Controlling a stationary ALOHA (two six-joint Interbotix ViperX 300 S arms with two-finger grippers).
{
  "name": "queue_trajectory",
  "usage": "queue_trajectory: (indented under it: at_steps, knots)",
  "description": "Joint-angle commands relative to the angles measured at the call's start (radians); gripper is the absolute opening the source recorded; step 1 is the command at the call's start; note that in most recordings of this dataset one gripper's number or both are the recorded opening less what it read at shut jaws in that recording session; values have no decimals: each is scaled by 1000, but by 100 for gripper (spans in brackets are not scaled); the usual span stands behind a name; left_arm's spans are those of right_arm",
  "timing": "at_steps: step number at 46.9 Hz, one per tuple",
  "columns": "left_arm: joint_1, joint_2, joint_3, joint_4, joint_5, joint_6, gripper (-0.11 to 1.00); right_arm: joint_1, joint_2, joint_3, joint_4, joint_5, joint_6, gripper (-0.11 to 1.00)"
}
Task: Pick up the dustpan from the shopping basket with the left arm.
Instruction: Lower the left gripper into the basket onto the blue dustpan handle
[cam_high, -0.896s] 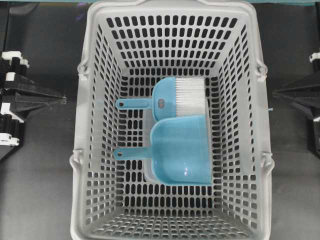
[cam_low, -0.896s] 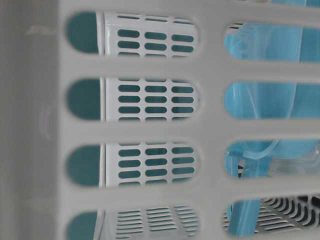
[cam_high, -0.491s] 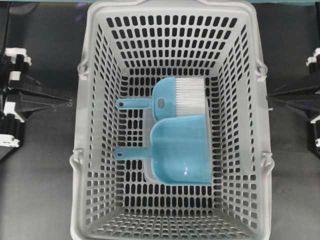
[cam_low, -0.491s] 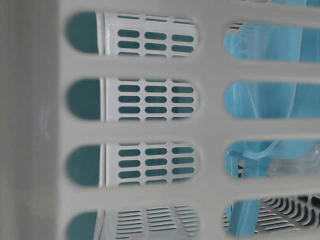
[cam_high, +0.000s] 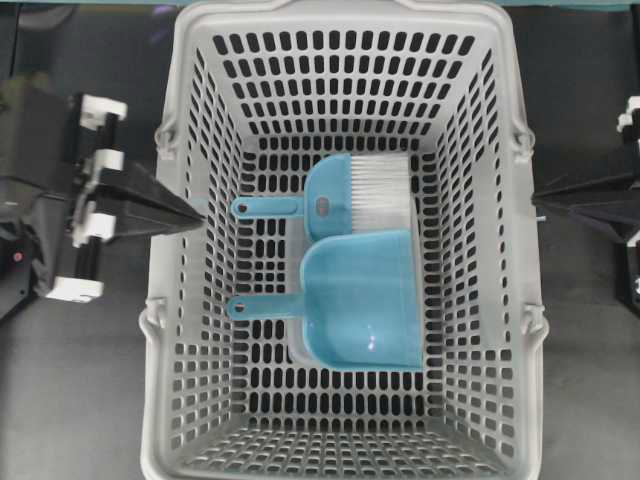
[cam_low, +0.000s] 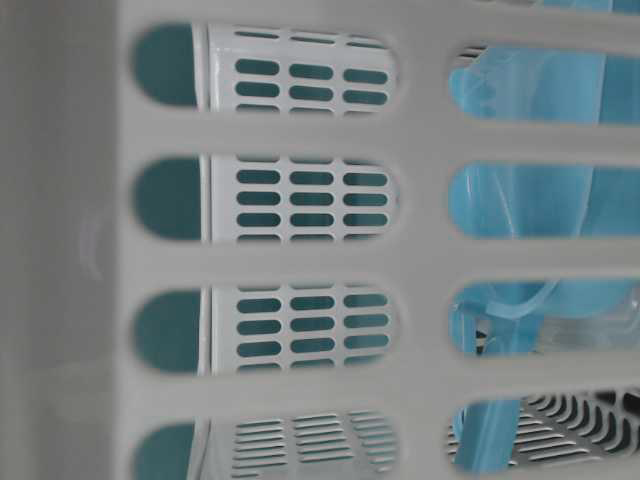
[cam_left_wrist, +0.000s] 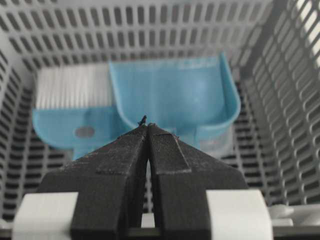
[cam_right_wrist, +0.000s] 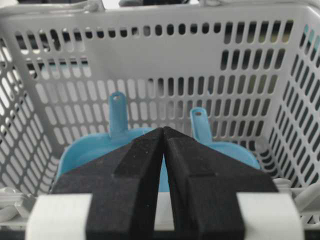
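Note:
The light blue dustpan (cam_high: 360, 305) lies flat on the floor of the grey shopping basket (cam_high: 190, 330), its thin handle pointing left. It also shows in the left wrist view (cam_left_wrist: 175, 90), the right wrist view (cam_right_wrist: 85, 150) and the table-level view (cam_low: 530, 200). My left gripper (cam_high: 200, 212) is shut and empty, its tip above the basket's left rim, level with the brush handle. My right gripper (cam_high: 537, 200) is shut and empty, just outside the basket's right wall.
A blue hand brush (cam_high: 345, 195) with white bristles lies just beyond the dustpan, handle pointing left, its edge by the dustpan's far side. The basket's tall slotted walls enclose both. Dark tabletop (cam_high: 80, 400) surrounds the basket.
My left arm has moved right and up toward the basket; its tip now reaches the left rim. The right gripper has barely shifted. Dustpan and brush have not moved.

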Motion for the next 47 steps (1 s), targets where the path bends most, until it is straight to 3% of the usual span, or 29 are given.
queue_trajectory:
  at_steps: [1, 4, 12, 16, 20, 26, 31, 34, 47]
  knots:
    - [-2, 48, -81, 3, 77, 3, 0, -2, 3, -25, 3, -5, 0, 4]
    - [-2, 81, -118, 3, 130, 2, 0, 0, 2, -26, 3, -3, 2, 15]
    - [-5, 176, -215, 3, 262, -18, 0, 6, 0, -25, 3, -5, 15, 67]
    - [-3, 230, -264, 3, 316, -26, 4, 5, -5, -25, 3, -2, 15, 81]
    - [-3, 276, -302, 5, 360, -41, 25, 5, -9, -25, 3, -2, 17, 81]
    - [-9, 344, -360, 3, 431, -52, 65, 5, -12, -25, 5, -2, 17, 79]
    - [-17, 407, -399, 3, 477, -63, 87, 5, -14, -26, 3, -3, 17, 79]
    - [-29, 439, -414, 3, 492, -63, 91, 5, -14, -25, 3, -5, 18, 79]
    - [-72, 615, -437, 5, 503, -89, 90, 6, -14, -20, 5, -12, 32, 79]
